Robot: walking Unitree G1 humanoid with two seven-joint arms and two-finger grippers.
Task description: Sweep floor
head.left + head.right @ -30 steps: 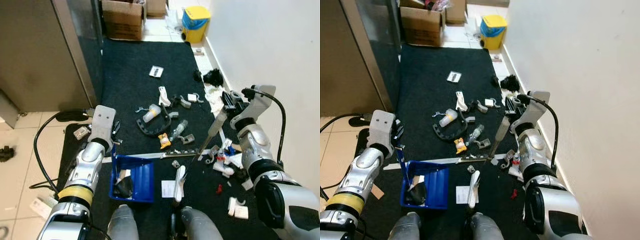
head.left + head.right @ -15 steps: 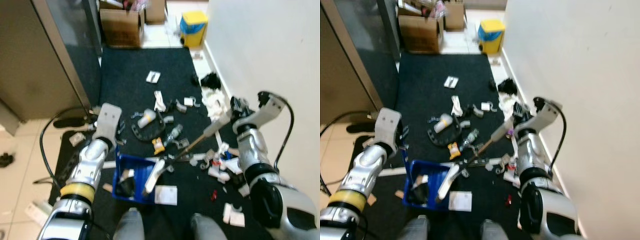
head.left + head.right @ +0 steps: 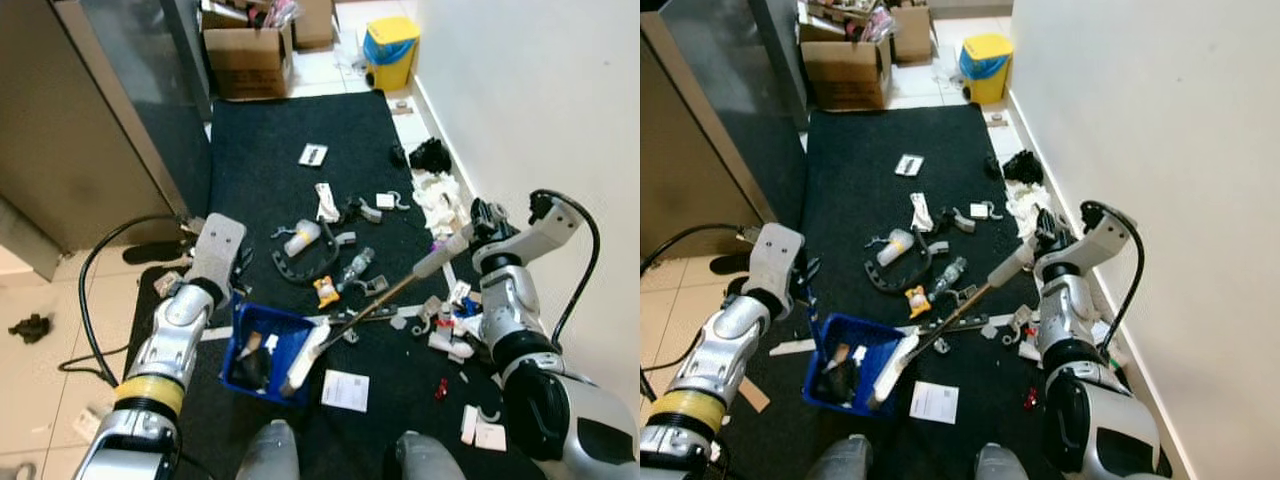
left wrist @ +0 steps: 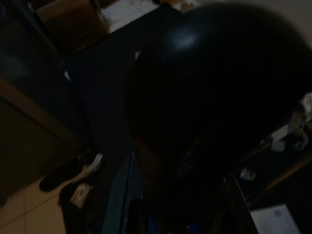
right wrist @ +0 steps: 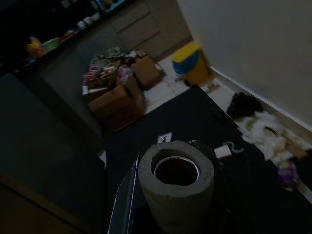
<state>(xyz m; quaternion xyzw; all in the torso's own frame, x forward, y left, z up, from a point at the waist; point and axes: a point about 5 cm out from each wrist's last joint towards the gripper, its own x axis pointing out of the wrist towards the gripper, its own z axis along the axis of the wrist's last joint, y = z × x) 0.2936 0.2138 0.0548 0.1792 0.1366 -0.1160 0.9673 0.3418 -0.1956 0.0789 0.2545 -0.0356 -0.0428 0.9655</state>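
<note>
Left gripper [image 3: 236, 270] clamps blue dustpan [image 3: 268, 350] handle, pan sitting on black mat [image 3: 290, 130]. Broom [image 3: 385, 297] head rests in the pan. Right gripper [image 3: 470, 225] is closed round the broom's grey grip, by the wall [image 3: 540, 90].

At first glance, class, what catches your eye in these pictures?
Litter is scattered across the black mat before the robot. The right gripper holds a grey-handled broom whose head rests in the blue dustpan, held by the left gripper. A yellow bin stands against the far wall.
</note>
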